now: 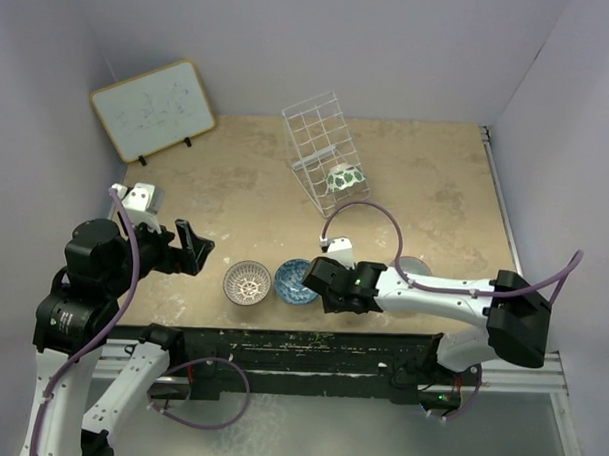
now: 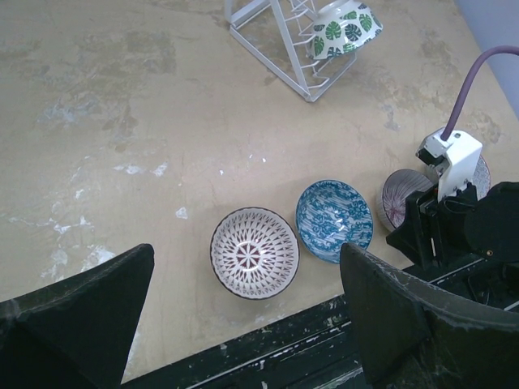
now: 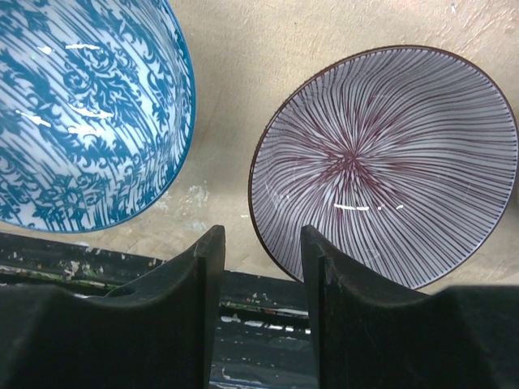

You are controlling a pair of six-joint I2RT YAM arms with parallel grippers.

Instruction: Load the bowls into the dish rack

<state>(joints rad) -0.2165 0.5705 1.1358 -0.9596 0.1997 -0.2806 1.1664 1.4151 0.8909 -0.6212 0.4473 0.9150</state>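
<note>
Straddling mauve bowl [image 3: 389, 162] rim w/ R gripper [image 3: 261, 237] part-open, clear only in R wrist view, L gripper [image 2: 245, 259] wide open

Five bowls in all. One green-and-white bowl [image 1: 343, 176] sits in the single white wire dish rack [image 1: 313, 133]. Four more stand on the one table [image 1: 426, 192], nearer the camera than the dish rack: one brown-and-white bowl [image 1: 248, 282], one blue bowl [image 1: 296, 281], one mauve striped bowl [image 3: 389, 162], and one pale bowl [image 1: 415, 265], partly hidden. One framed whiteboard [image 1: 154, 108] leans to the left of the dish rack. Two robot arms, each with one gripper: left gripper [image 2: 243, 255], right gripper [image 3: 259, 243].
</note>
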